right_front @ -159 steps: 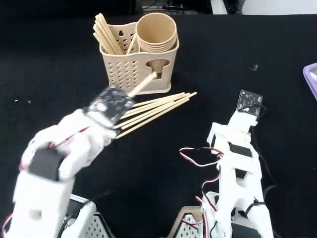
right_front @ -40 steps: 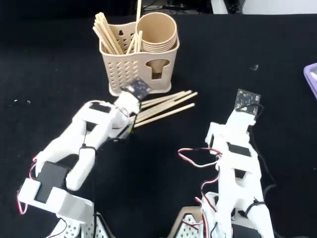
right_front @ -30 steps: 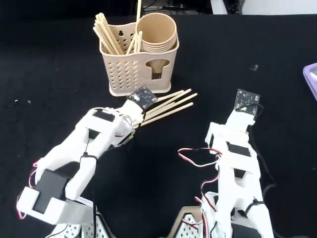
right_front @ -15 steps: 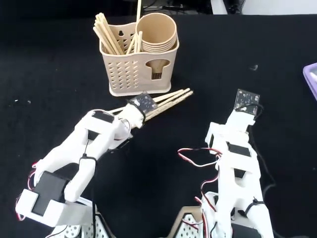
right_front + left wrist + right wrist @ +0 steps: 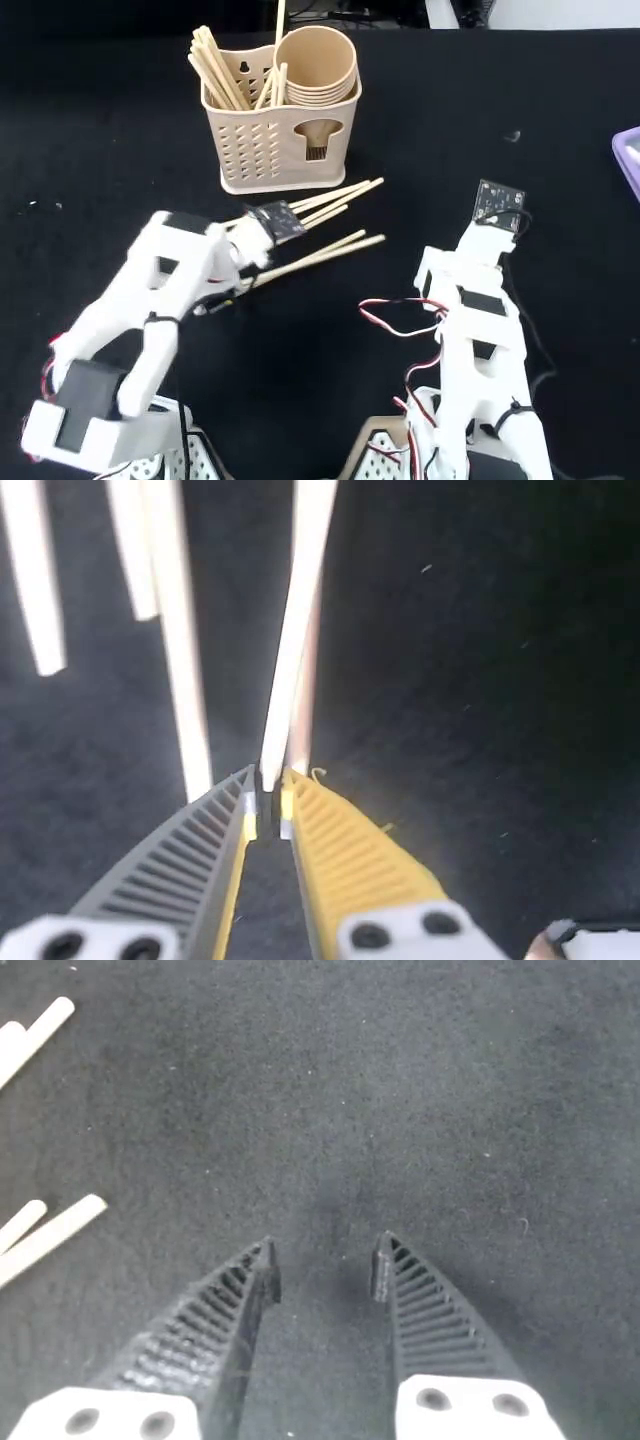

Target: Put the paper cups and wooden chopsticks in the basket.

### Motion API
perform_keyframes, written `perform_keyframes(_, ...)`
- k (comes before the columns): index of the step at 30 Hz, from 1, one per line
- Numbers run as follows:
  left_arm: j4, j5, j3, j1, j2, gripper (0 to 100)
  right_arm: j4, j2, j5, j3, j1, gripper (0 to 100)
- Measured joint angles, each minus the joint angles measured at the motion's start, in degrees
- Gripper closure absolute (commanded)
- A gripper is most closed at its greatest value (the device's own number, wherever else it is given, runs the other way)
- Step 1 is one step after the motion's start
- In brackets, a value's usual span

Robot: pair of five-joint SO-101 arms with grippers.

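At the lower right of the high view, the white right arm (image 5: 480,310) rests folded over the black cloth-covered table (image 5: 100,160). Its black right gripper (image 5: 322,1260) hangs with its jaws spread over bare cloth and holds nothing, probably parked so the other arm has room.

At the lower left, the white left arm (image 5: 150,300) stretches toward the centre of the frame. Its grey-and-yellow left gripper (image 5: 268,792) is pinched on the near ends of a pair of pale wooden chopsticks (image 5: 325,252). Gripping at the ends leaves most of their length free, which should let the far tips drop into a compartment first. This pair angles out toward the middle of the frame, apart from the loose wooden chopsticks (image 5: 335,198) just above it, which lie fanned on the cloth beside the basket's front.

At the upper centre stands the beige perforated plastic basket (image 5: 255,145). A stack of brown paper cups (image 5: 315,60) sits in its right compartment, and a bundle of stored chopsticks (image 5: 215,70) leans in its left one, so the cups look done and the chopsticks remain.
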Motion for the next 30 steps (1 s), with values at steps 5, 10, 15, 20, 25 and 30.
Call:
perform_keyframes(5,1.85,-2.11,1.23,-1.76,-5.36,96,0.0,0.0,0.0,0.0,0.0,83.9)
perform_keyframes(10,2.29,-1.85,2.9,-1.67,-7.56,83,0.0,0.0,0.0,0.0,0.0,83.9)
perform_keyframes(15,2.29,0.53,2.9,-0.97,-7.56,84,0.0,0.0,0.0,0.0,0.0,83.9)
perform_keyframes(20,2.02,1.32,2.81,0.0,-7.56,83,0.0,0.0,0.0,0.0,0.0,83.9)
perform_keyframes(25,-3.43,8.62,2.81,5.45,-7.03,83,0.0,0.0,0.0,0.0,0.0,83.9)
perform_keyframes(30,-11.6,17.05,3.6,10.46,-6.86,74,0.0,0.0,0.0,0.0,0.0,83.9)
